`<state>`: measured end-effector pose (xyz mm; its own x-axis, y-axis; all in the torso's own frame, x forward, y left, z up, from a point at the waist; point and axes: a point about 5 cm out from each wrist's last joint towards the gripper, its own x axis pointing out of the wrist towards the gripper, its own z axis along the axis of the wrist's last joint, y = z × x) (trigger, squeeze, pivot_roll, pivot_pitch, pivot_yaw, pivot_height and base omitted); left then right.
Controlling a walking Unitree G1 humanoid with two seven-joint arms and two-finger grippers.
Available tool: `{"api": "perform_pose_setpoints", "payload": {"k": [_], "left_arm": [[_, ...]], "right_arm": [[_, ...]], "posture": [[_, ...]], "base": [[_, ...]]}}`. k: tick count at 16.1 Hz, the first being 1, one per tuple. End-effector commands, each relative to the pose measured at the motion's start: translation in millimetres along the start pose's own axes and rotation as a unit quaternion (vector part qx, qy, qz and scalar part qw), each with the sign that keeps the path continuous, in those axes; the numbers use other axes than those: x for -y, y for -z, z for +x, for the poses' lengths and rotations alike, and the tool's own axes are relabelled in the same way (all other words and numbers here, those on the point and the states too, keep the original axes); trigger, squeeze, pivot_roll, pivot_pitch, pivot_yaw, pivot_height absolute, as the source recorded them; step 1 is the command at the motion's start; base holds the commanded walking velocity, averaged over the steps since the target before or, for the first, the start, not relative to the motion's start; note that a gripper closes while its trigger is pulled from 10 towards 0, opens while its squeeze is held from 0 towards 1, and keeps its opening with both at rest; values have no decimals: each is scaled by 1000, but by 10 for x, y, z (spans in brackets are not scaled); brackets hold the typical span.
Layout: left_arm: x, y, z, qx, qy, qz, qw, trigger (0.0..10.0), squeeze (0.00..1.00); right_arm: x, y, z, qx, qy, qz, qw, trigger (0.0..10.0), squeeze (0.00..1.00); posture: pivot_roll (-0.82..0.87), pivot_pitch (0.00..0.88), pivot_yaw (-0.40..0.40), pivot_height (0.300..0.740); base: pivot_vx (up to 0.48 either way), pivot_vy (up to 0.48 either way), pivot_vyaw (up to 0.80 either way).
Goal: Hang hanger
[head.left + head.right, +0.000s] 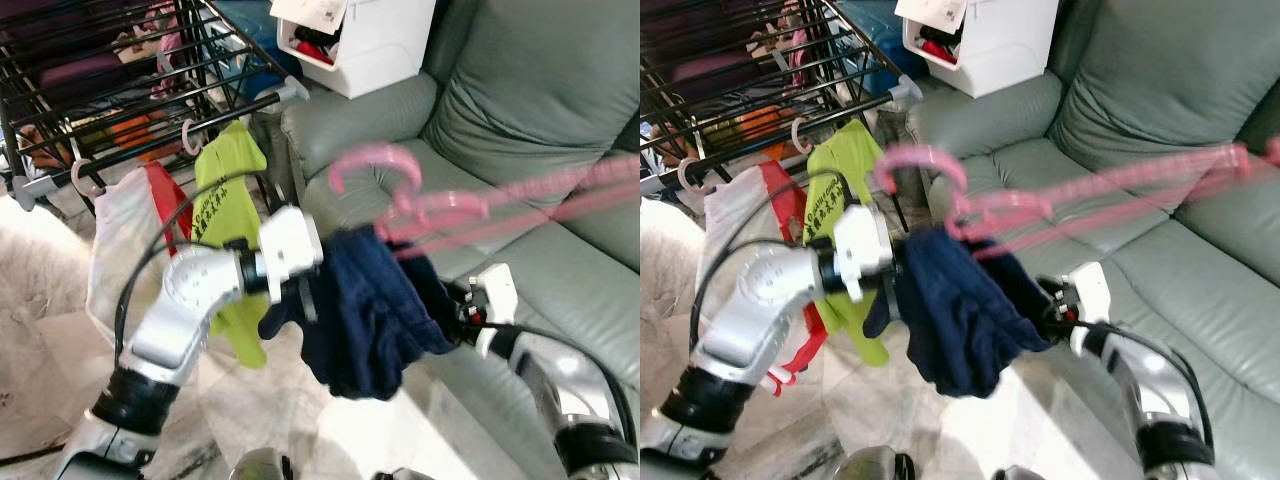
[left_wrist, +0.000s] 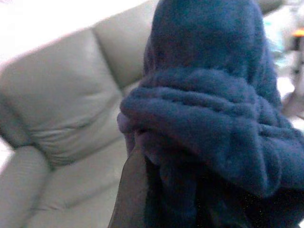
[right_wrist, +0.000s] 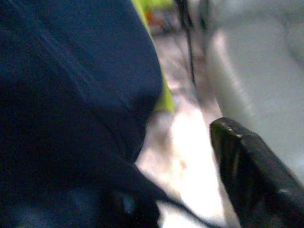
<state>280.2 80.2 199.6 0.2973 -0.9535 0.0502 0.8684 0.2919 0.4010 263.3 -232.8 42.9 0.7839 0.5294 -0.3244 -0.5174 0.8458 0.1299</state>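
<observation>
left gripper [image 1: 308, 290] bunches the navy garment [image 1: 370, 315] under the pink hanger [image 1: 470, 205], keeping it clear of the floor near the drying rack [image 1: 120, 90] on the left; right jaws open, left jaw opening hidden by cloth, cannot tell

Fuzzy navy fleece garment [image 1: 375, 310]; glossy pink plastic hanger [image 1: 430, 205]; smooth grey-green leather sofa [image 1: 540, 90].

Green shirt [image 1: 222, 190]: dark print is seen on the front, too small and blurred to be read.
White box [image 1: 370, 40]: a paper sheet is seen on top; no writing can be made out.
</observation>
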Motion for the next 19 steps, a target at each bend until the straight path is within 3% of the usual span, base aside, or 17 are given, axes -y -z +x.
{"api": "perform_pose_setpoints", "payload": {"k": [1,3,4,5,6,9,11,13,16,19], "left_arm": [[-137,-210,-35,33,-30,25,999,0,0],[-227,-161,-122,18,-55,27,998,0,0],[-295,-74,-216,-1,-75,25,997,0,0],[-325,-29,-260,-9,-85,21,996,0,0],[-383,78,-359,-25,-110,7,994,0,0],[-371,376,-546,-66,-144,-38,987,0,0],[-269,561,-664,-95,-142,-55,984,0,0],[-216,608,-689,-100,-135,-61,984,0,0],[10,799,-792,-147,-89,-43,984,0,0],[156,953,-856,-185,-63,-14,981,0,0]], "right_arm": [[75,136,-93,-25,37,18,999,0,0],[248,83,-208,14,117,28,993,0,0],[424,-79,-320,74,198,28,977,0,0],[511,-167,-385,100,239,25,965,0,0],[692,-391,-542,148,329,2,932,0,0],[864,-869,-692,237,395,-10,887,0,0],[952,-1270,-763,295,426,-20,855,0,0],[975,-1435,-779,313,433,-26,845,0,0],[985,-1852,-762,354,431,-29,830,0,0],[954,-1864,-700,352,426,-31,833,0,0]], "posture": [[-24,22,63,740],[-35,21,64,740],[-35,21,64,740],[-35,21,64,740],[-35,21,64,740],[-66,21,64,740],[-72,21,57,740],[-72,20,54,740],[-69,21,44,740],[-69,22,43,740]], "base": [[0,0,0],[0,0,0],[0,0,0],[0,0,0],[0,0,0],[0,0,0],[0,0,0],[0,0,0],[0,0,0],[0,0,0]]}}
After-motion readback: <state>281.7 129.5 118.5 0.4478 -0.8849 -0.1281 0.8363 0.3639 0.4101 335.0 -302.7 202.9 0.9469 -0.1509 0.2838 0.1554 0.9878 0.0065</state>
